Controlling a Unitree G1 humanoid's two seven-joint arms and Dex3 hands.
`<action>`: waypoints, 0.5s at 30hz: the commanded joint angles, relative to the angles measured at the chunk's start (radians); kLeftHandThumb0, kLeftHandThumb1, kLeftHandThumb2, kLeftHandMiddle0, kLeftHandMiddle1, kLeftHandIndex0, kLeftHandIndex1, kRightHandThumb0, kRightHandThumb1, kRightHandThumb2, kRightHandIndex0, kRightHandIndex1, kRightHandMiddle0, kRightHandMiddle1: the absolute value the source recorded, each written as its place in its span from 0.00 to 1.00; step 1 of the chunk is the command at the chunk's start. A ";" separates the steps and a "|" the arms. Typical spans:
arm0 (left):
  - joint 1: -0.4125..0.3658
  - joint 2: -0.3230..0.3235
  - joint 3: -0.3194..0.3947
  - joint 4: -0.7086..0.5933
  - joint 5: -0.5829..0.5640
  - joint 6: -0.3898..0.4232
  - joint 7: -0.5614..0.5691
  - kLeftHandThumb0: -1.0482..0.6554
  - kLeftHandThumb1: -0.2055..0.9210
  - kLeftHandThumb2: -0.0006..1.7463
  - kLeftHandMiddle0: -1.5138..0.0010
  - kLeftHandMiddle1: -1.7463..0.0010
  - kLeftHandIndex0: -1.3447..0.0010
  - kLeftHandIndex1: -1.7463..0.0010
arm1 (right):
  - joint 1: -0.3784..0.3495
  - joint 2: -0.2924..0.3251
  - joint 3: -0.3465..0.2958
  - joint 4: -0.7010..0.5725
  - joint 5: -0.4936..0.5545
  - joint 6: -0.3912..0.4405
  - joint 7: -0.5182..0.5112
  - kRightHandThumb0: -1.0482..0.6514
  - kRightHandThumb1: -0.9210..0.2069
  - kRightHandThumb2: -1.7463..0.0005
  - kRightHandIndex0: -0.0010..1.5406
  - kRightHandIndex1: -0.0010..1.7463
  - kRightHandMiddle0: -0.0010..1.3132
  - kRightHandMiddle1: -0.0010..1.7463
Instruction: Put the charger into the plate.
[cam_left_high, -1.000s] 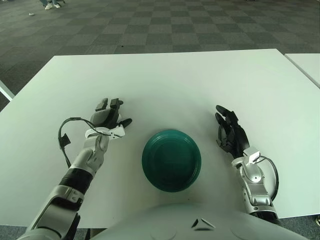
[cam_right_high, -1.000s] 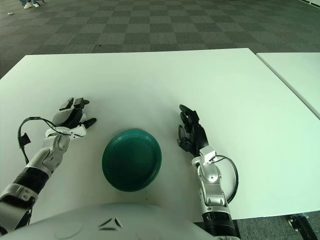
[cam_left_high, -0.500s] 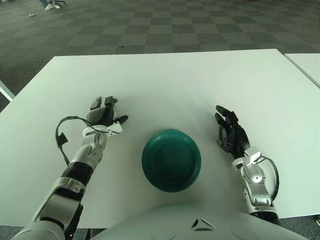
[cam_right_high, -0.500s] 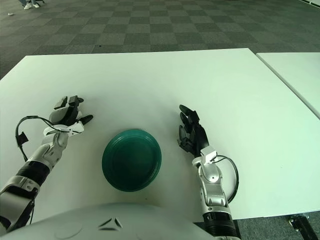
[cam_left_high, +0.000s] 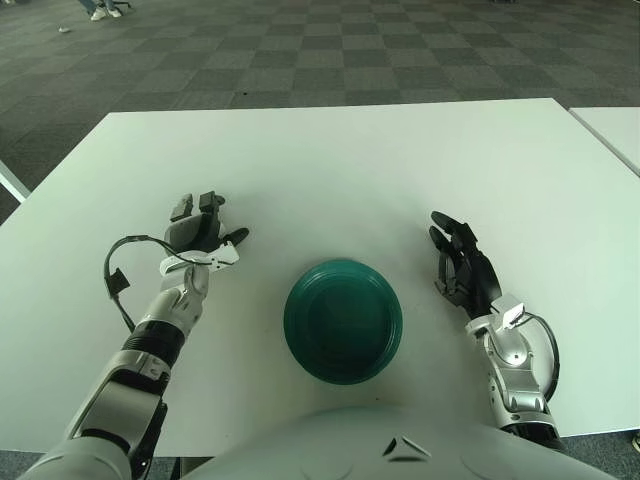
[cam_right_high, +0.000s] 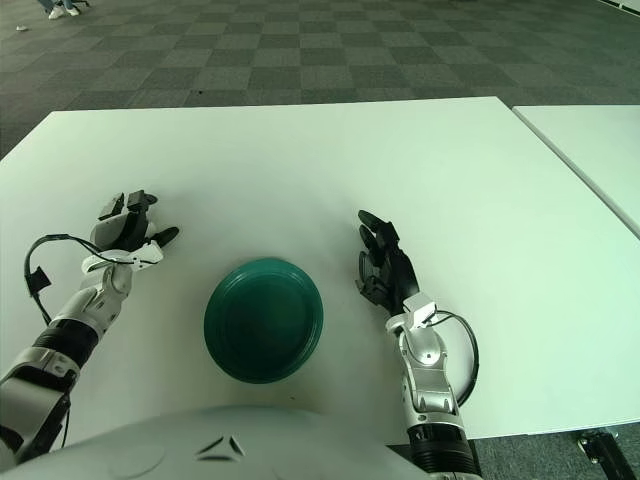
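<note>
Charger is not showing anywhere on the white table. Plate, dark green and round, is sitting empty near the front edge of the table, between the two hands. The left hand is showing to the left of the plate and a little farther back, well apart from it; its fingers are spread and holding nothing. The right hand is held above the table to the right of the plate, fingers stretched forward and relaxed, also holding nothing.
</note>
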 joint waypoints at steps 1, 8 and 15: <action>0.036 -0.023 -0.017 0.091 -0.025 0.023 -0.057 0.00 1.00 0.29 0.90 0.23 1.00 0.13 | 0.058 -0.009 -0.012 0.080 -0.002 0.073 -0.001 0.20 0.00 0.53 0.14 0.01 0.00 0.36; 0.016 -0.028 -0.035 0.122 -0.038 0.046 -0.118 0.10 0.95 0.20 0.57 0.02 0.81 0.01 | 0.057 -0.013 -0.016 0.077 0.005 0.078 0.004 0.20 0.00 0.53 0.14 0.01 0.00 0.36; -0.004 -0.059 0.003 0.166 -0.111 0.049 -0.152 0.32 0.50 0.71 0.41 0.00 0.57 0.00 | 0.044 -0.014 -0.029 0.090 0.016 0.082 0.010 0.19 0.00 0.54 0.14 0.01 0.00 0.36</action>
